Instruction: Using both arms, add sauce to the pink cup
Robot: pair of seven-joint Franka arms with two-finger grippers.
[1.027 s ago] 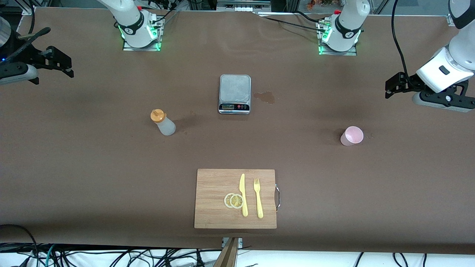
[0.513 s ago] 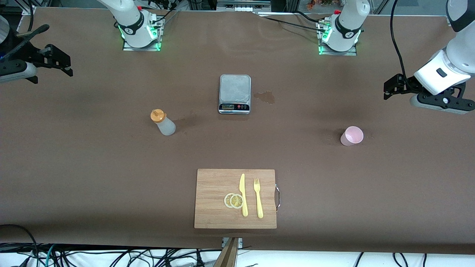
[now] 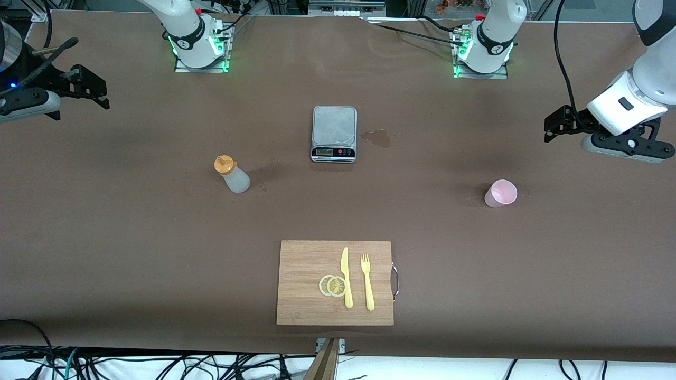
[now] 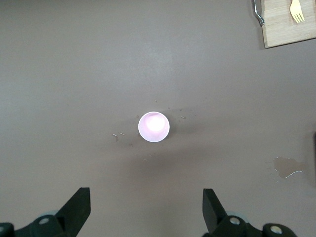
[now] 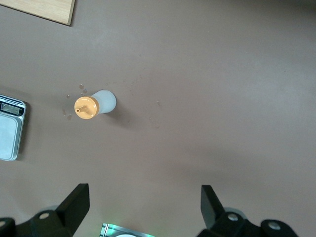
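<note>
Up in the air at the left arm's end of the tabletop, the left gripper (image 3: 552, 126) hangs with its black fingers (image 4: 79, 207) spread wide and nothing between them, over bare brown surface near that edge. The right gripper (image 3: 97, 89) hangs likewise at the right arm's end, its fingers (image 5: 76, 205) fully parted and empty.

Between them on the matte brown tabletop (image 3: 132, 253), the small pale pink plastic cup (image 3: 500, 193) stands upright with its mouth open, a smooth tapered shape without a handle, toward the left arm's end; the left wrist view looks straight down into it (image 4: 153, 126). The frosted translucent squeeze bottle with an orange nozzle cap (image 3: 232, 173) stands toward the right arm's end, well apart from the cup, seen from above in the right wrist view (image 5: 94, 103).

A grey scale with a brushed metal plate (image 3: 334, 133) sits midway, closer to the arms' bases. A rectangular bamboo cutting board (image 3: 301, 264) lies by the edge nearest the front camera, carrying a yellow plastic knife (image 3: 346, 277), a yellow plastic fork (image 3: 367, 281) and two lemon slices (image 3: 332, 285).
</note>
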